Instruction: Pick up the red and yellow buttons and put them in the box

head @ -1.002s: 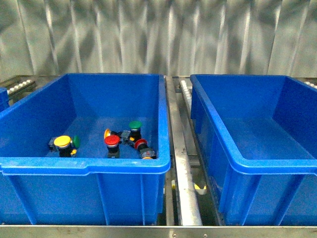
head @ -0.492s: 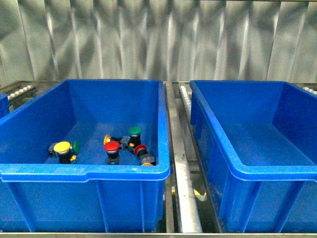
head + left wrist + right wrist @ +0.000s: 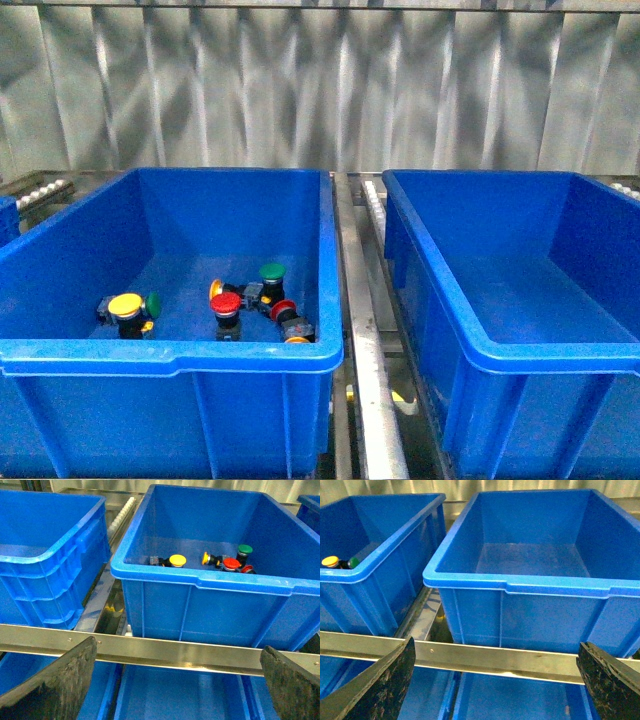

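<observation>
The left blue bin holds the buttons. In the front view a yellow button stands at its left, a red button in the middle, a second yellow one lies on its side, and a second red one lies near the right wall. The left wrist view shows the yellow button and the red button. The empty blue box stands to the right, and the box fills the right wrist view. My left gripper and right gripper are open, low before a steel rail, holding nothing.
Green-capped buttons lie among the others. A steel rail crosses in front of both bins, with more blue bins below it. A roller track runs between the two bins. A corrugated metal wall stands behind.
The whole scene has slid downward in the front view, showing more of the back wall. The buttons keep their places in the bin.
</observation>
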